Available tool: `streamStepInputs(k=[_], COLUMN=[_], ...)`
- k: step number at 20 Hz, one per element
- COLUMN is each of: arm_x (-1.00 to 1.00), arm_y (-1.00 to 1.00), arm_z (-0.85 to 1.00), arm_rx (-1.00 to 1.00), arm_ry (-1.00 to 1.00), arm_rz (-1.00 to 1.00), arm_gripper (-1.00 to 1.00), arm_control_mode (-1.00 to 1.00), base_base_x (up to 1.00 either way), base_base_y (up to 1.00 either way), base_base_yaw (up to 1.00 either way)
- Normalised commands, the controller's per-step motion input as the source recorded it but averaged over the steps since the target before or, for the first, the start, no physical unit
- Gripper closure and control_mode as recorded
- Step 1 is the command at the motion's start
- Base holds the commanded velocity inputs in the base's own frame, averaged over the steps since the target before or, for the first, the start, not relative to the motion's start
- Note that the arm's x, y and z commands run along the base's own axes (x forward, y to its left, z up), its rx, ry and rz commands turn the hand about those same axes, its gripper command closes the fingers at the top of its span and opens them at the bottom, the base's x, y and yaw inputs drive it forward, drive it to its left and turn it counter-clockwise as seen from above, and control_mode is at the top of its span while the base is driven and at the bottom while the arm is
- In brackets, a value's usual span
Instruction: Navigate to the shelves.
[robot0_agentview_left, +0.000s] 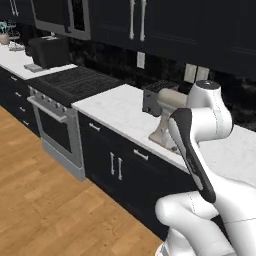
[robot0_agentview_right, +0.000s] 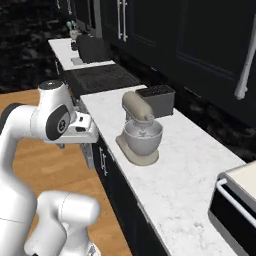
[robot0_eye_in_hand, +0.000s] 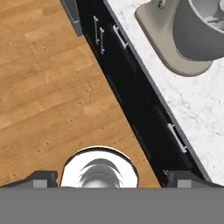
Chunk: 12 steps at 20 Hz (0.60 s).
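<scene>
No shelves are appearing along this stretch of kitchen, so we are judging the drive to them as not yet finished; where the plank shelf hangs we cannot tell. We are standing alongside a white marble counter (robot0_agentview_right: 185, 175) carrying a stand mixer (robot0_agentview_right: 140, 132) and a dark toaster (robot0_agentview_right: 157, 99) just behind it. In the left base view the stove (robot0_agentview_left: 65, 100) is lying at ten o'clock, with a second counter (robot0_agentview_left: 15, 60) beyond it at eleven o'clock.

The gripper (robot0_eye_in_hand: 109, 177) is pointing down at the wood floor (robot0_eye_in_hand: 48, 87), just off the counter's front edge. Two dark fingertips (robot0_eye_in_hand: 41, 178) are sitting well apart at the bottom of the hand view, so we are reading the jaws as spread with nothing between them.

Next move, in our judgement: keep driving along the cabinet run while watching for the light wooden plank with its hooks, then square the base to it.

Clearances: the floor is lying bare from seven to ten o'clock in the left base view, giving ample room. The dark lower cabinets (robot0_agentview_left: 120, 165) and their handles are running close along the base's right side; the arm's elbow is over the floor just off the counter edge near the mixer, so any turn toward the counter is risking contact.
</scene>
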Motion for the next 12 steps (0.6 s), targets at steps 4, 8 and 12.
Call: streamStepInputs(k=[4, 8, 12], arm_x=[0.0, 0.0, 0.0], arm_y=[0.0, 0.0, 0.0], arm_z=[0.0, 0.0, 0.0], arm_rx=[0.0, 0.0, 0.0], arm_ry=[0.0, 0.0, 0.0], arm_rz=[0.0, 0.0, 0.0], arm_gripper=[-1.0, -1.0, -1.0], arm_control_mode=[1.0, 1.0, 1.0], base_base_x=[0.42, 0.48, 0.54], base_base_y=[0.39, 0.47, 0.48], base_base_yaw=[0.46, 0.45, 0.49])
